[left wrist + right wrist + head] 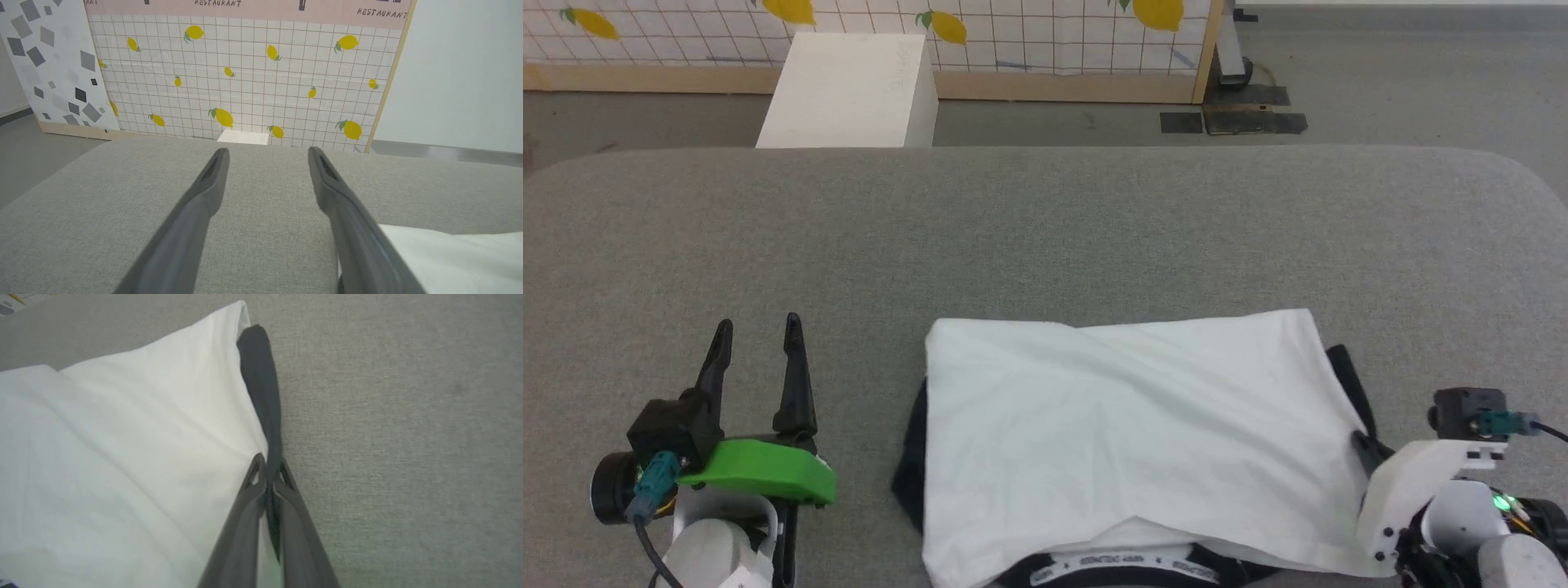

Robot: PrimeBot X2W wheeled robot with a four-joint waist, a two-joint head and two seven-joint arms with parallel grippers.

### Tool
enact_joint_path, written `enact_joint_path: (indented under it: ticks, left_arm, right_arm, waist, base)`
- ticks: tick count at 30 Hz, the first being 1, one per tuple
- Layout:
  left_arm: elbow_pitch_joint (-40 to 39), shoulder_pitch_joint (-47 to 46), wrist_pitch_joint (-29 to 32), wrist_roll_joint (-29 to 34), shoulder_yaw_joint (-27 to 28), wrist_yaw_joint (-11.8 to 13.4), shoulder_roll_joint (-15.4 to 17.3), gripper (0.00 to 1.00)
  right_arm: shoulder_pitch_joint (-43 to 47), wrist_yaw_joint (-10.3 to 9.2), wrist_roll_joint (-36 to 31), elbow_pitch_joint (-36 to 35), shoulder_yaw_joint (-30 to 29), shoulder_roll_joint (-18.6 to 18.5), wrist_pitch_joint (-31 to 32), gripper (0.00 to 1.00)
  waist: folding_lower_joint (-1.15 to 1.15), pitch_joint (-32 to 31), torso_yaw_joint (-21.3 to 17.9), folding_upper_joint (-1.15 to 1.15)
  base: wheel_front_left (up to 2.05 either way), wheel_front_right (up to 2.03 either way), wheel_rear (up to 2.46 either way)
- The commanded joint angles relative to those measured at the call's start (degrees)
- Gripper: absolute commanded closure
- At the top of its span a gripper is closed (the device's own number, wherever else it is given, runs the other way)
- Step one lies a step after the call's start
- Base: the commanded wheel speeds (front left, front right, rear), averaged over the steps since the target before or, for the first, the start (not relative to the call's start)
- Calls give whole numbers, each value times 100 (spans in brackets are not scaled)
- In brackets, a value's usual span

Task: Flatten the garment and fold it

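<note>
The grey worktop [1045,229] stretches out beyond the garment [1119,433] on its left, right and far sides. The garment lies flat, white body uppermost (black neckband [1127,563] showing at its near edge). The right gripper [267,467] is at the garment's right edge, jaws clamped on a black sleeve [259,375]. The left gripper [758,327] is near the garment's left edge, clear of it, jaws apart.

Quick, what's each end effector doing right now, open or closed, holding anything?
Left end effector: open, holding nothing.
Right end effector: closed on the black sleeve of the white fabric shirt.
</note>
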Motion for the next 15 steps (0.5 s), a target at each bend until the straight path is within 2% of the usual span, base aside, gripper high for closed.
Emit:
enact_joint_path:
  ticks: [1,4,7,11,15]
  left_arm:
    - [22,45,-27,52,29,-35,-50,0]
    - [47,84,-27,82,45,-76,-88,0]
    - [74,107,-27,105,57,-111,-113,0]
    - [94,121,-27,138,74,-154,-130,0]
    - [107,104,-27,159,85,-188,-152,0]
  right_arm:
    - [111,-9,-156,-125,-168,-19,-3,100]
    - [278,-9,-394,-408,-501,-19,94,100]
    - [418,-9,-324,-685,-544,-19,209,100]
    - [571,-9,-49,-1337,-130,-19,352,100]
    - [602,-9,298,-2170,672,-19,525,100]
  waist:
    - [0,-11,3,64]
    - [0,-25,9,64]
    - [0,-30,15,64]
    - [0,-31,20,64]
    - [0,-6,35,64]
  base:
    - [0,0,0]
    - [0,0,0]
    - [0,0,0]
    - [0,0,0]
    - [0,0,0]
